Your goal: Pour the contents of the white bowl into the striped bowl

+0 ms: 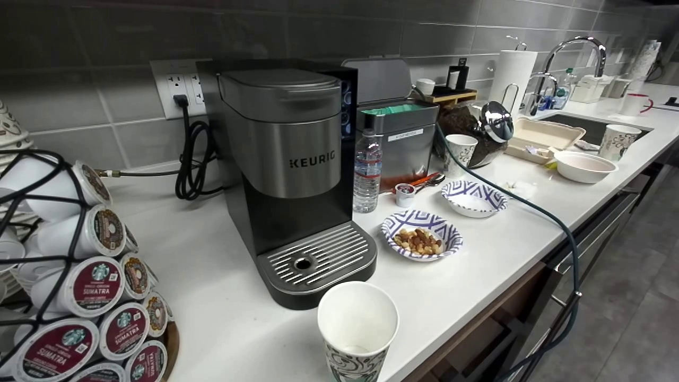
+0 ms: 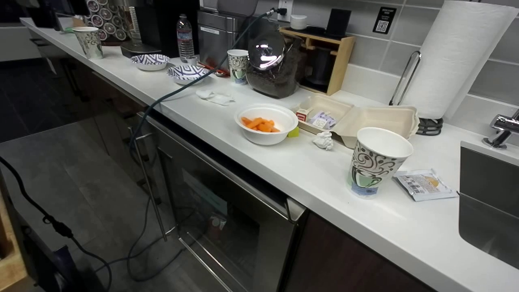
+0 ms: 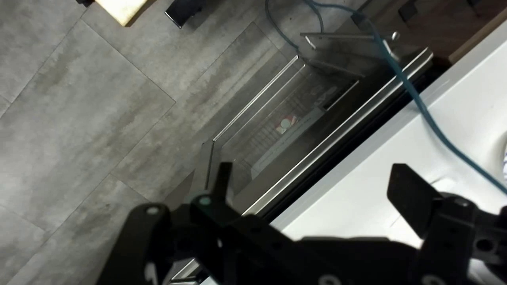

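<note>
The plain white bowl point(image 2: 265, 138) stands upright near the counter's front edge and holds orange carrot pieces. It also shows in an exterior view point(image 1: 586, 168), where its contents are hidden. The striped bowl point(image 1: 473, 200) is white with blue stripes on its inner rim and looks empty; it also shows in an exterior view point(image 2: 186, 74). My gripper point(image 3: 311, 174) shows in the wrist view and at the edge of an exterior view. It is open, with nothing between its fingers, above the counter's front edge. The white bowl is out of the wrist view.
A blue-patterned bowl of nuts point(image 1: 424, 241) stands beside the striped bowl. A teal cable point(image 2: 170, 96) crosses the counter close to the striped bowl and hangs over the edge. A takeout box point(image 2: 373, 117), crumpled napkin point(image 2: 215, 97) and paper cup point(image 2: 375, 162) lie around the white bowl.
</note>
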You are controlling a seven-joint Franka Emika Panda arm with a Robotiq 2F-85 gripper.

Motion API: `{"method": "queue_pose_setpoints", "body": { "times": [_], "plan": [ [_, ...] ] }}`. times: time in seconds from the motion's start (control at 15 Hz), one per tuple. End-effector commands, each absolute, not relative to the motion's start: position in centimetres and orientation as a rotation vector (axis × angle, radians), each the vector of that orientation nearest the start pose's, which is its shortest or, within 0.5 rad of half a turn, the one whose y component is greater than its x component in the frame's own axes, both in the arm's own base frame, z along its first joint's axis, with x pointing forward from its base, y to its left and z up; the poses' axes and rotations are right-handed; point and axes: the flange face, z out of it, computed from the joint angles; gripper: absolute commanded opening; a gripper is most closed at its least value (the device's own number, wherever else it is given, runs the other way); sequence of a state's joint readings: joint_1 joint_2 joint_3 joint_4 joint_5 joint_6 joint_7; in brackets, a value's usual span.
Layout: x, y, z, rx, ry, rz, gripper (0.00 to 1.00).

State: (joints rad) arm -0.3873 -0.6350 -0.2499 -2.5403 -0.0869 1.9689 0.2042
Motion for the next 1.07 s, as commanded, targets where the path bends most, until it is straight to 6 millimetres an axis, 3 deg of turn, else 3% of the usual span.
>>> {"method": "queue_pose_setpoints", "body": {
  "times": [0.0, 0.33, 0.6, 0.73, 0.8, 1.0],
  "plan": [
    [28.9, -28.5, 44.3, -2.759, 1.401, -0.151, 1.0],
    [28.9, -38.6, 39.1, -2.545, 1.728, -0.255, 1.0],
    [31.4, -44.6, 38.1, -2.293, 1.891, -0.258, 1.0],
    [33.4, -45.5, 39.1, -2.196, 1.801, -0.244, 1.0],
    [31.2, -44.0, 38.4, -2.257, 1.86, -0.268, 1.0],
    [32.0, -44.6, 38.3, -2.262, 1.85, -0.258, 1.0]
  ]
}}
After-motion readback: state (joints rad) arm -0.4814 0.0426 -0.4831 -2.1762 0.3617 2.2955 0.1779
